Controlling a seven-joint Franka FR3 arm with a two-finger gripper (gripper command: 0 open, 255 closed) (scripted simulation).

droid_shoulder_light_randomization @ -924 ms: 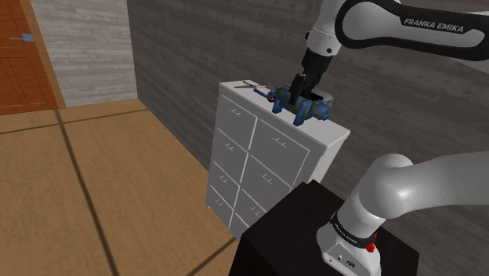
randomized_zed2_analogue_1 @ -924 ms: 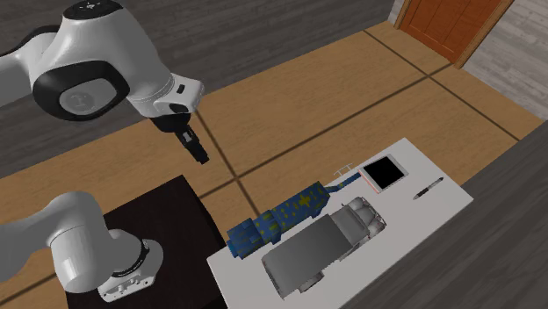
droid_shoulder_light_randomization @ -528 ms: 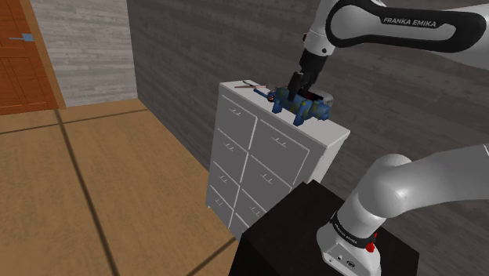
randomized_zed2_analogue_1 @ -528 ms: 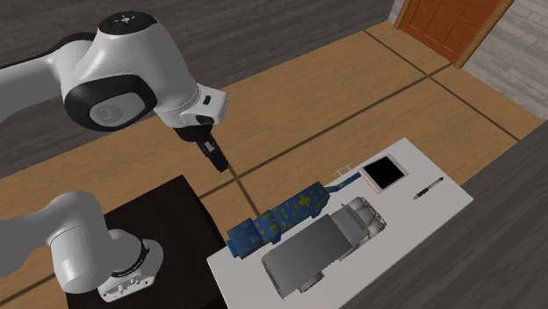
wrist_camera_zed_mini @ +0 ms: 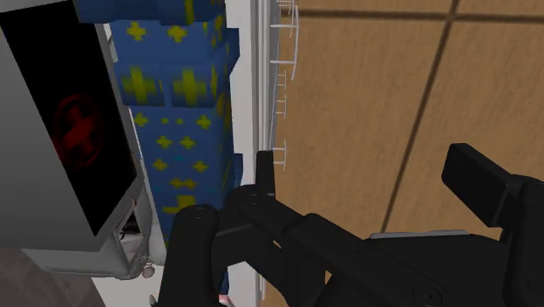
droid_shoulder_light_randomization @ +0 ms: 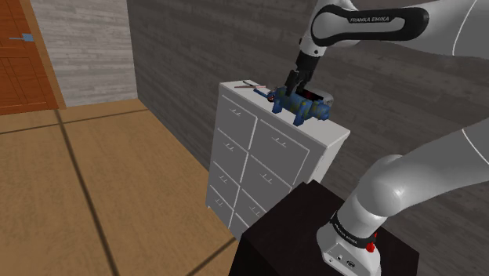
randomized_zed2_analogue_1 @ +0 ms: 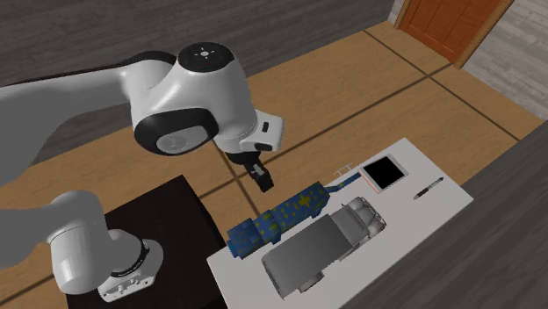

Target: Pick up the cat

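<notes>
Gripper [randomized_zed2_analogue_1: 262, 182] hovers just beside the blue cat [randomized_zed2_analogue_1: 281, 218] (yellow crosses all over) on the dresser [droid_shoulder_light_randomization: 266, 149], fingers spread, clasping nothing; truck [randomized_zed2_analogue_1: 320, 246] alongside.

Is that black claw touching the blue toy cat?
Apart. The second exterior view shows a strip of floor between the gripper and the cat.

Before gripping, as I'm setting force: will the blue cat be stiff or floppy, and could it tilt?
Probably stiff: the cat looks blocky and straight-edged. Being long, it may tilt if gripped near one end. Standing on its legs on the dresser, it seems unlikely to roll.
</notes>
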